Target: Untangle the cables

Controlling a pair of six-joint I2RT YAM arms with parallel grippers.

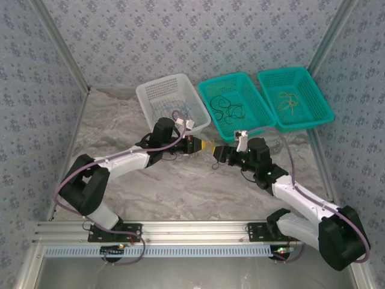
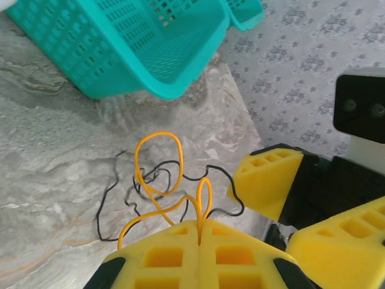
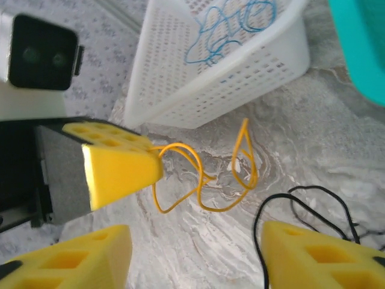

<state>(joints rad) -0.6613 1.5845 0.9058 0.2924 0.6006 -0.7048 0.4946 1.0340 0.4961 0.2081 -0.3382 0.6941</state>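
Here, left tool point(image 1: 204, 144): fingers pressed together, pinching one yellow cable point(image 2: 159, 133) at the fingertips.
Right tool point(image 3: 197, 232): fingers spread wide with nothing between them; it faces the left tool, just beside it.
Yellow cable, held: thin and curly, its loops hanging out from the left tool's tips toward the right tool.
Black cable point(image 3: 313, 188): one thin wire, lying loose on the counter point(image 1: 180, 186) beneath the two tools; in the left wrist view its curls cross under the yellow loops. Whether the two are knotted cannot be told.
Tools, count: two, one per arm, meeting near the middle of the counter, just in front of the baskets.
Baskets, count: three, in a row at the far side.
White basket point(image 1: 159, 81): one, on the left; holds blue cables point(image 1: 183, 112), number unclear.
Middle teal basket point(image 1: 222, 79): one; holds black cables point(image 1: 228, 108), tangled, number unclear.
Right teal basket point(image 1: 283, 70): one; holds yellow cables point(image 1: 289, 101), number unclear.
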